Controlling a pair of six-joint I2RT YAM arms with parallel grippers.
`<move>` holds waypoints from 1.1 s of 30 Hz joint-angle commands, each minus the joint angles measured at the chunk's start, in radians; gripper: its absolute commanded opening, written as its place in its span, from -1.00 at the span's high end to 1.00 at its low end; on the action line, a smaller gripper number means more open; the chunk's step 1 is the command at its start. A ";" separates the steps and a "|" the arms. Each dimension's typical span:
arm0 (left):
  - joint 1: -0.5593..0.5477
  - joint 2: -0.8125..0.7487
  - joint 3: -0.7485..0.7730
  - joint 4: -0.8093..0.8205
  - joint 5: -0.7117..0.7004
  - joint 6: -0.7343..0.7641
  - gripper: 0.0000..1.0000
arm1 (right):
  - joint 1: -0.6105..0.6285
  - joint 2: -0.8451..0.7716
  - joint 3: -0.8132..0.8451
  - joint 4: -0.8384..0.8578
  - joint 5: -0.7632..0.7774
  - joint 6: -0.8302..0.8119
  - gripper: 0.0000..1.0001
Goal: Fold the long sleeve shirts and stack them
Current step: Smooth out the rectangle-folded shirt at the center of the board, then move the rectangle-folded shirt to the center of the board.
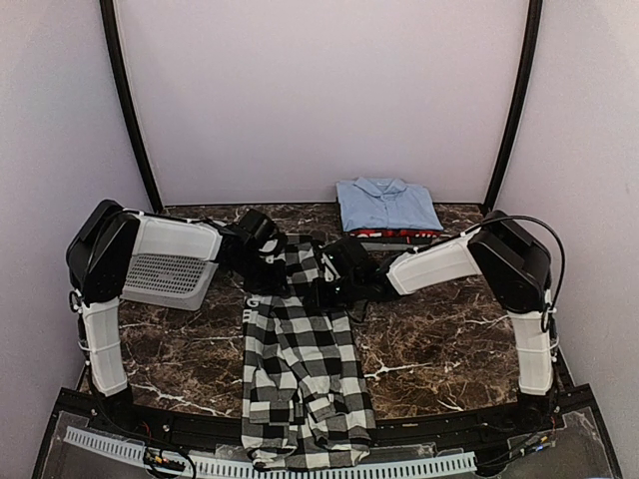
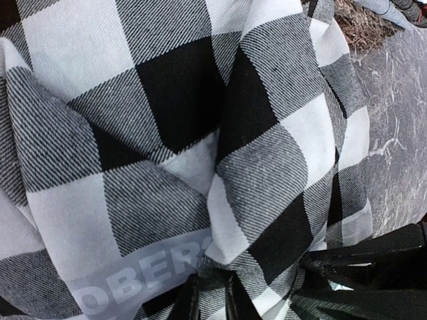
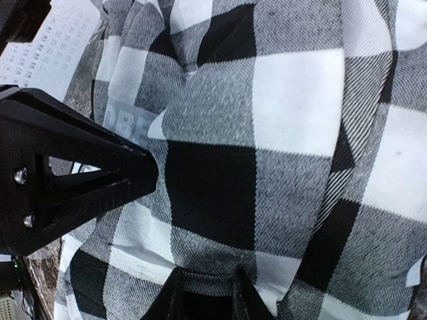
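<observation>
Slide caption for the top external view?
Left gripper and right gripper on the buffalo-check shirt, short of its far end; light blue shirt folded atop red shirt behind.

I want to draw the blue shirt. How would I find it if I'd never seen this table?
Look at the dark marble table and go to its far edge, by the back wall. The light blue shirt lies there folded on top of a red shirt. It alone is plain blue with a collar; the checked shirt is black and white.
</observation>
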 commanded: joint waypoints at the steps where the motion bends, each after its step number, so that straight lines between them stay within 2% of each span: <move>1: 0.015 0.001 0.082 -0.073 -0.016 0.045 0.74 | -0.026 -0.001 -0.003 0.017 -0.058 0.037 0.56; 11: 0.071 -0.009 0.203 -0.125 -0.228 0.037 0.73 | -0.082 -0.129 0.075 0.001 -0.053 -0.043 0.43; 17: 0.118 0.041 0.258 -0.144 -0.304 0.035 0.77 | -0.174 0.008 0.256 0.009 -0.126 -0.072 0.43; 24: 0.141 0.128 0.346 -0.170 -0.319 0.049 0.79 | -0.196 0.176 0.452 -0.050 -0.156 -0.075 0.47; 29: 0.142 0.191 0.387 -0.195 -0.325 0.053 0.82 | -0.204 0.237 0.479 -0.060 -0.130 -0.071 0.49; 33: 0.142 0.226 0.420 -0.214 -0.343 0.056 0.83 | -0.206 0.295 0.535 -0.136 -0.046 -0.084 0.52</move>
